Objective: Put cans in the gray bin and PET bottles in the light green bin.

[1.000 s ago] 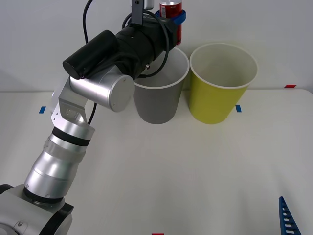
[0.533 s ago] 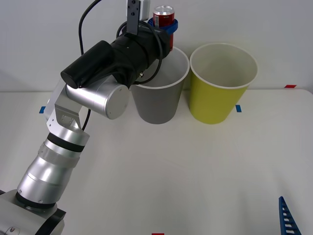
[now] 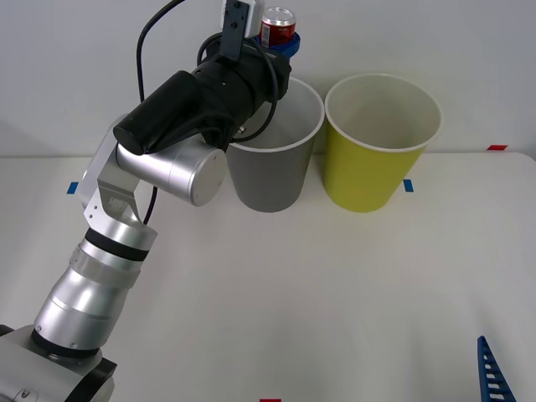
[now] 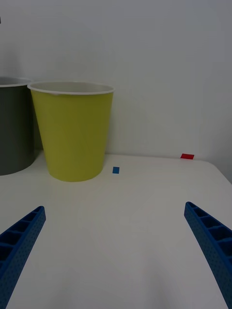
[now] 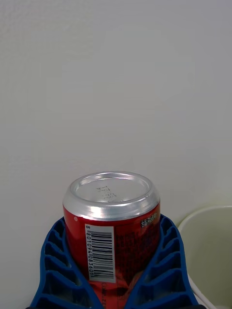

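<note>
Since a second ago the left arm has come down and drawn slightly toward the left edge of the counter, so the small red drink can with white markings and silver ends (image 3: 277,27) now sits lower over the back rim of the bin than it did.

The left gripper (image 3: 284,39) pinches the can between its blue ribbed fingers (image 5: 164,270), which wrap both sides of the can's lower body. The can stands upright, one silver end facing up and a white barcode panel on its red side. It hangs in the air over the far rim of the tall round tapered gray wastebasket with a white rim (image 3: 276,172), not touching it.

That gray bin stands near the back edge of the white counter (image 3: 335,293), about midway along it. Just beside it, toward the right edge, stands the tall round tapered yellow-green wastebasket with a white rim and pale inside (image 3: 378,167); the two rims are close but apart.

The right gripper (image 4: 116,251) hovers in the air near the front right corner of the counter, its blue fingers spread wide with nothing between them.

Small blue and red tape marks (image 3: 408,185) lie on the counter near the back edge.
</note>
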